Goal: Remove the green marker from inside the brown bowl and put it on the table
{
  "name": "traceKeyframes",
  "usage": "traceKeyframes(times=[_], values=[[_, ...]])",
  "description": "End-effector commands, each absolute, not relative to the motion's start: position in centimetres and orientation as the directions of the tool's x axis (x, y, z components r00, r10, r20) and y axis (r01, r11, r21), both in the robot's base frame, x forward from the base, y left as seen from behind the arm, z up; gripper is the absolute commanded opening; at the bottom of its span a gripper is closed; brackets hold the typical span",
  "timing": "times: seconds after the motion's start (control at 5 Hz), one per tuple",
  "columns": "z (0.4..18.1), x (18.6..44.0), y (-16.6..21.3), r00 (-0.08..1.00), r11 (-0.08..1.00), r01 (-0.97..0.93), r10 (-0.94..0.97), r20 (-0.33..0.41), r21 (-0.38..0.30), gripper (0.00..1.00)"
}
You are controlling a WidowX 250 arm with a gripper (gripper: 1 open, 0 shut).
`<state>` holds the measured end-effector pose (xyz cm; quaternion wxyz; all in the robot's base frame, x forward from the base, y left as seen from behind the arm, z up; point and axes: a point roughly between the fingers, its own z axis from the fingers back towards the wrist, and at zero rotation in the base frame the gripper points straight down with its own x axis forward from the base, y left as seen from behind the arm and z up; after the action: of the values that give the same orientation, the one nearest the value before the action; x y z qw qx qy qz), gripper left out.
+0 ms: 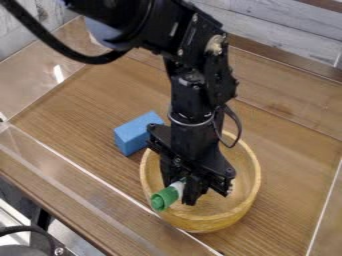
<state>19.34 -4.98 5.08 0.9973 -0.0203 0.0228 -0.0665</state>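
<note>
The black robot gripper with two jointed fingers is inside the round light tan wooden bowl with the thick rim, toward the nine o'clock side of it. Its fingers are closed on the short thick marker with the white barrel and the green cap, so they are not wide open; they have hold of the white barrel. The marker is in the bowl, at about the eight o'clock side. Its green cap points to about eight o'clock and comes close to the rim; the other end of the marker is hidden behind the fingers. If the marker touches the floor of the bowl, I cannot tell.

The blue rectangular block lies outside the bowl, at about ten o'clock from it, near the rim. The bowl stands on the brown wood-grain tabletop, on its near part, close to the clear acrylic wall which runs along the lower left edge. The black robot arm comes down from the top of the view, from about eleven o'clock, and it covers the far rim of the bowl partly.
</note>
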Motion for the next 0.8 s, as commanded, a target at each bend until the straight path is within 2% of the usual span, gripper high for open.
traceKeyframes(times=[0.0,0.6], values=[[6.3,20.17,-4.79,0.992,0.991,0.129,-0.129,0.003,-0.044,0.0],[6.95,20.43,-4.23,0.993,0.992,0.121,-0.121,0.011,-0.043,0.0]])
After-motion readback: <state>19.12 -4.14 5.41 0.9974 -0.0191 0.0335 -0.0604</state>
